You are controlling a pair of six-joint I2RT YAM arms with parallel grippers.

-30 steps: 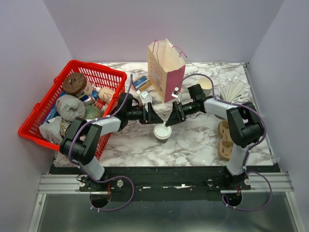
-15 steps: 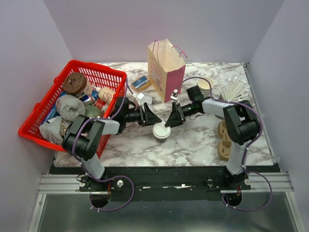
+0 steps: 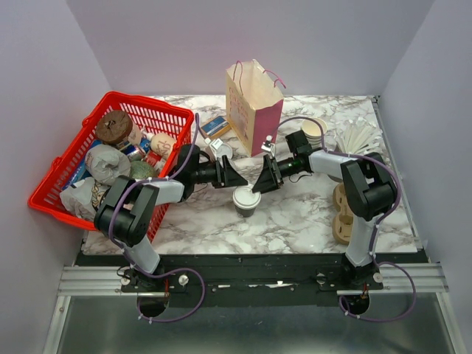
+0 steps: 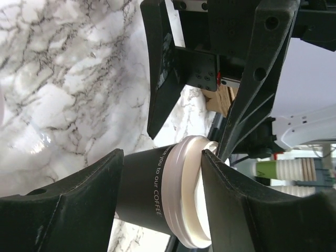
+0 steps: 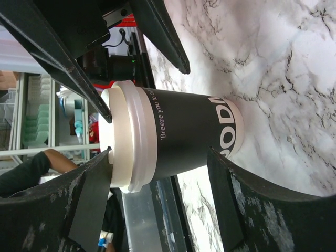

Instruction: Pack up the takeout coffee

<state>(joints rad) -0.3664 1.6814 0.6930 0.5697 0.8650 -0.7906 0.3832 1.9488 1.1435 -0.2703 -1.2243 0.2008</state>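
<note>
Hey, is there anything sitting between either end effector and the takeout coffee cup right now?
Nothing visible does. The left end effector and right end effector both meet the takeout coffee directly, standing open on either side of its white lid.

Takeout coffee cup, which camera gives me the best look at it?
The right wrist view: the takeout coffee cup appears side-on, lid to base, its lettering readable. The left wrist view shows lid and upper wall; a finger hides the base. The top external view shows little beyond its white lid from above.
</note>
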